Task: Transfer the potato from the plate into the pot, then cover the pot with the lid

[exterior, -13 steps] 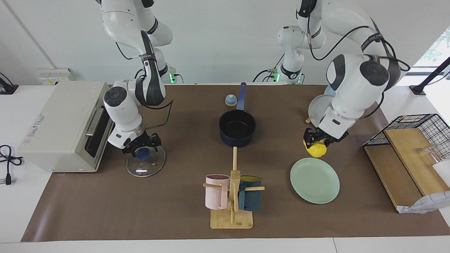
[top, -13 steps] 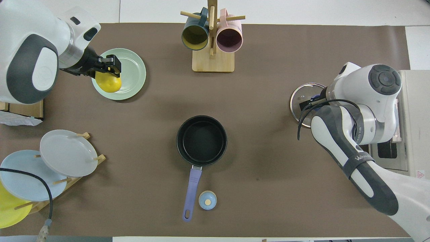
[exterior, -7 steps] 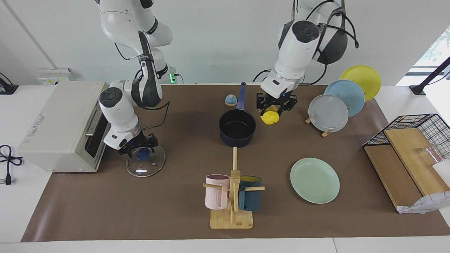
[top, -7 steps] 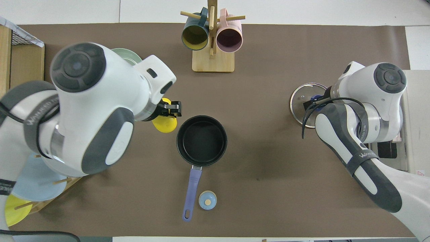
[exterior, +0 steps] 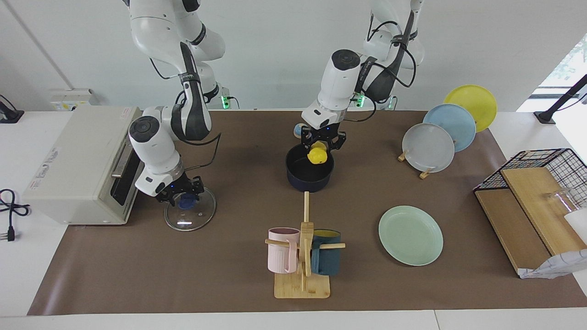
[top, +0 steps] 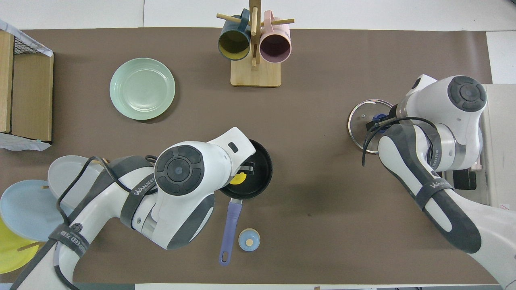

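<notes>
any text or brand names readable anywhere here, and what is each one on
"WANJEED" plus small characters I cannot read: on the black band around the left arm in the overhead view.
Similar band lettering on the right arm: too small to read for certain.
Toaster oven: printing on its top and a red corner sticker, both blurred, unreadable.
Nothing else carries text.

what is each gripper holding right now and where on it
The left gripper holds the potato by its top, over the pot. The right gripper is down at the blue knob of the lid; whether it grips the knob cannot be told.
</notes>
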You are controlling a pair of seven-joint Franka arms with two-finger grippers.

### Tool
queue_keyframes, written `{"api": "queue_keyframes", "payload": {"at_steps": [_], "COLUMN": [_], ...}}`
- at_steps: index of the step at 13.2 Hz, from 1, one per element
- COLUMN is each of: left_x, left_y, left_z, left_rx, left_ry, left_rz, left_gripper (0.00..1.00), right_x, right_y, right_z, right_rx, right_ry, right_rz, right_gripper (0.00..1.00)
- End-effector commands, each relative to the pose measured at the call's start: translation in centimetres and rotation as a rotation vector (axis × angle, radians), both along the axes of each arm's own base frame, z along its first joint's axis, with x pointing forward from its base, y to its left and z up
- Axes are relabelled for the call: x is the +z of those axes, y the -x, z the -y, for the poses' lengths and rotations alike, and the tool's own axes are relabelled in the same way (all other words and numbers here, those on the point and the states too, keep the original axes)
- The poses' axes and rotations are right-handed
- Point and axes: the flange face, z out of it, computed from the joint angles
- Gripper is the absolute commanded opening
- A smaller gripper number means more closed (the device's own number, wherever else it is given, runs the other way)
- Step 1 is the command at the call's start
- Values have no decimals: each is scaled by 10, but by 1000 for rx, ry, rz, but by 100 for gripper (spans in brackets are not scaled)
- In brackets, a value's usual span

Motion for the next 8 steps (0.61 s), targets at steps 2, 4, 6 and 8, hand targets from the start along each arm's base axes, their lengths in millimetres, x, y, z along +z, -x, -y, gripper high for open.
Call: {"api": "queue_keyframes", "payload": {"at_steps": [2, 4, 6, 8], "left_x": [-18, -31, -46, -49], "left_y": [1, 3, 4, 3], "left_z": [-4, 1, 9, 9], "left_rx": [2, -11, -18, -20], "left_ry": [-1, -5, -5, -4], "left_rz": [5, 7, 12, 14], "left_gripper": [0, 0, 0, 0], "right_x": [0, 4, 36, 81], "right_y": [0, -1, -8, -17], "right_z": [3, -2, -10, -29], "right_rx": [22, 29, 29, 34], "right_ry": [5, 6, 0, -3], "right_rz": [-2, -20, -57, -99], "right_gripper": [55, 39, 33, 23]}}
